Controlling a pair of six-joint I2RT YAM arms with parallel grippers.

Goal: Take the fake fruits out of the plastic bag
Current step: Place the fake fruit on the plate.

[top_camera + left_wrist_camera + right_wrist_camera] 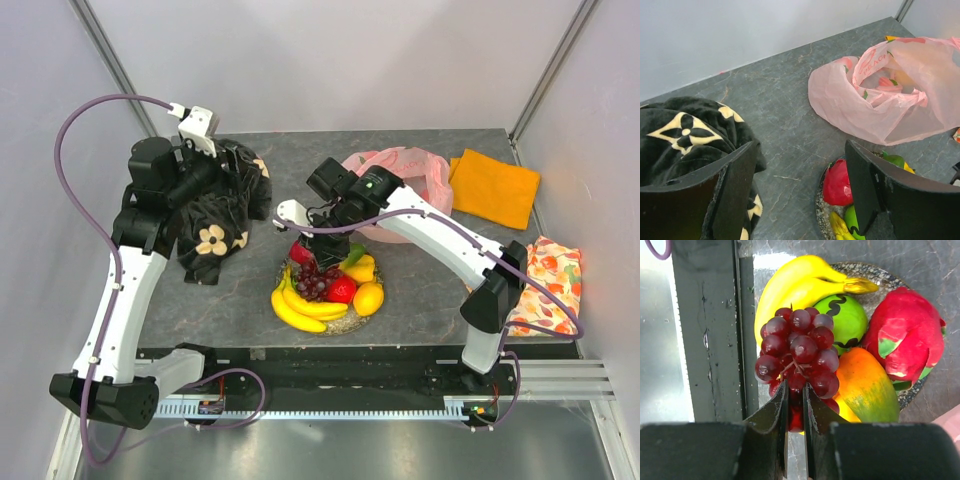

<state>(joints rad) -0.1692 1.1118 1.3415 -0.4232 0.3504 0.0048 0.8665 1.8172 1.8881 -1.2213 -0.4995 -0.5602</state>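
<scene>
Right gripper, nearly closed, pinches the dark purple plastic grape bunch by its lower berries over the silvery glitter plate, near-left of the translucent pink plastic bag. It looks light, glossy and floppy, so the stem is probably the safer hold. Left gripper gapes empty.

The thin translucent pink plastic bag carries red printed capital letters on a fold beside its mouth. In the left wrist view they bend over the crinkles and seem to spell "PEACH", though the reading is unsure. The black plush cloth bears beige four-petal flower emblems and no letters that can be read. The glossy green plastic ball has a black wavy squiggle on it, which is not a legible character.
</scene>
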